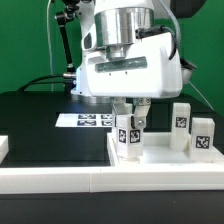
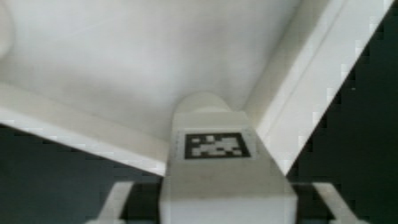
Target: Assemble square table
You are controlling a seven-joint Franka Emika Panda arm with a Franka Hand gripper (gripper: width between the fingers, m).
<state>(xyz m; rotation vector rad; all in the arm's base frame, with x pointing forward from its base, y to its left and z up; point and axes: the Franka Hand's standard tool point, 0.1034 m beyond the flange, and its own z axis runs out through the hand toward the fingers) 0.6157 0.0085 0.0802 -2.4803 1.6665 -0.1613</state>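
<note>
The white square table top [image 1: 160,158] lies flat at the exterior view's right, raised rim up. My gripper [image 1: 129,112] hangs over its near left corner, shut on a white tagged leg block [image 1: 128,135] held upright with its lower end at the tray floor. In the wrist view the leg [image 2: 221,150] fills the space between my fingers [image 2: 125,200], tag facing the camera, right at the tray's inner corner beside the rim [image 2: 317,70]. Two more tagged leg blocks [image 1: 181,119] [image 1: 202,136] stand on the table top's right side.
The marker board [image 1: 85,120] lies on the black table behind and left of the tray. A long white border rail [image 1: 90,187] runs along the front, with a white end piece [image 1: 4,148] at the left edge. Cables hang behind the arm.
</note>
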